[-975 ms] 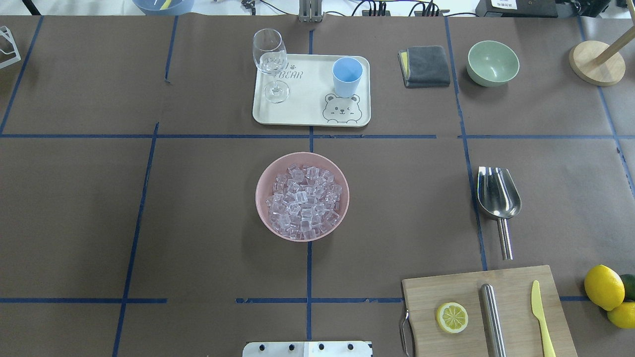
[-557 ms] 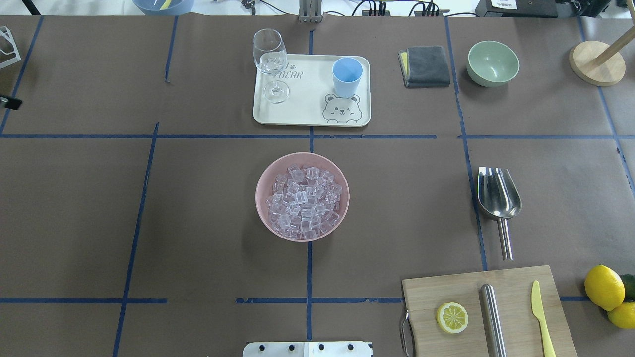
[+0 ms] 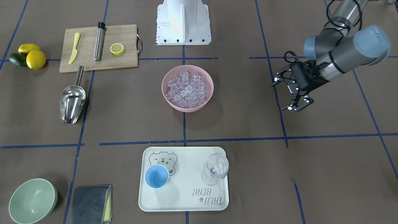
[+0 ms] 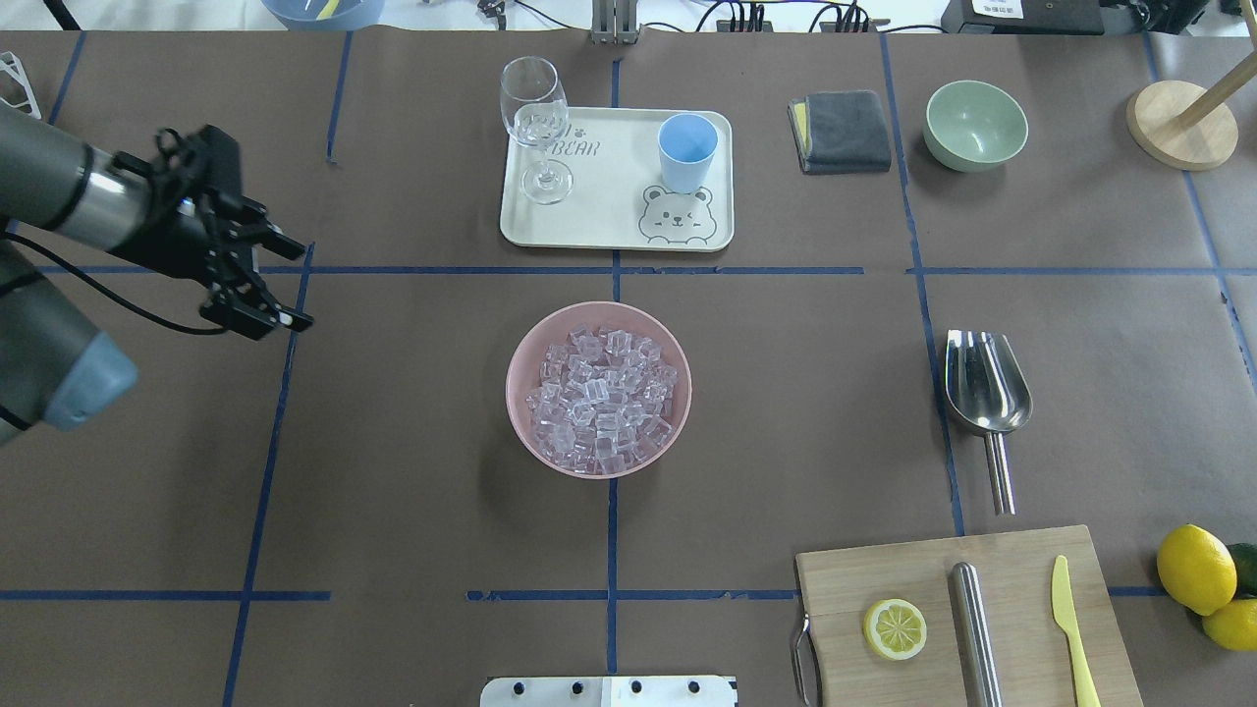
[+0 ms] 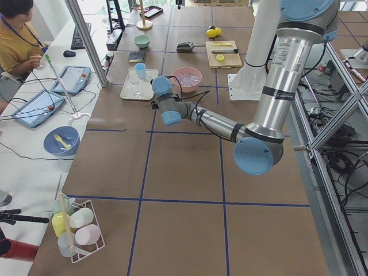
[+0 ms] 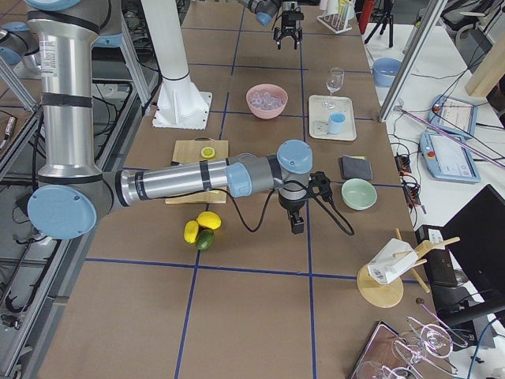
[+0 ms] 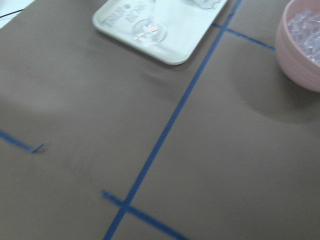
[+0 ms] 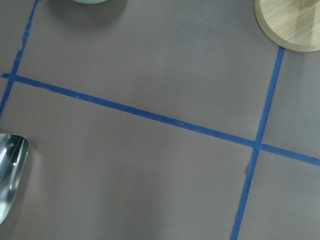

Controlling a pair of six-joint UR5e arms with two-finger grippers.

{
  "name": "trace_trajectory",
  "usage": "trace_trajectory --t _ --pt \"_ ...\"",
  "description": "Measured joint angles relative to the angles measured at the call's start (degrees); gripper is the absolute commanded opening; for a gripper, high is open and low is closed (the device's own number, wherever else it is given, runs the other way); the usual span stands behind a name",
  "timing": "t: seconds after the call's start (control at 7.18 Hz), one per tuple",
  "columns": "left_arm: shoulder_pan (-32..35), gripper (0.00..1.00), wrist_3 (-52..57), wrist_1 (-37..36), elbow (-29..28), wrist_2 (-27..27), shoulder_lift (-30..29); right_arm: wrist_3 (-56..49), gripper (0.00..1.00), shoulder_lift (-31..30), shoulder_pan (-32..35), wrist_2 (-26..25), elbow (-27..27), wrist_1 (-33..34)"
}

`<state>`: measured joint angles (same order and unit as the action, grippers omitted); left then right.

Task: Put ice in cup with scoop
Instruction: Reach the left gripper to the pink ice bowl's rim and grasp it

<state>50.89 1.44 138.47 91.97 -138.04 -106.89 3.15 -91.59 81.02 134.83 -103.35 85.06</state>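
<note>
Ice sat heaped in pink bowl, mid-table. Cup stood upright and empty on cream tray, on bowl's far side from robot, with wine glass on same tray. Scoop lay flat on table well off bowl's right, nothing touching it, handle pointing back toward robot. Left gripper hung well off bowl's left, fingers spread wide, nothing between them. Right gripper was way out past scoop on bowl's right. Only the side cam caught it, its fingers wide apart.
</note>
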Motion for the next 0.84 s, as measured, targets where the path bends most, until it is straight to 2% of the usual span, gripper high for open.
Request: trace_trajectory --t 0.42,0.7,0.84 --pt "-9.4 0.99 -0.2 6.5 -3.8 8.5 -4.9 6.7 1.00 0.1 -4.8 -0.2 -4.7 -0.1" --pt "-13.4 0.99 -0.4 13.9 -7.9 15.6 -6.2 17.7 1.00 -0.1 -10.1 -1.3 -8.9 -0.6" --pt "-14.5 0.99 -0.7 16.1 -9.1 16.9 -6.4 23.6 1.00 -0.5 -13.6 -3.6 -10.6 -3.0"
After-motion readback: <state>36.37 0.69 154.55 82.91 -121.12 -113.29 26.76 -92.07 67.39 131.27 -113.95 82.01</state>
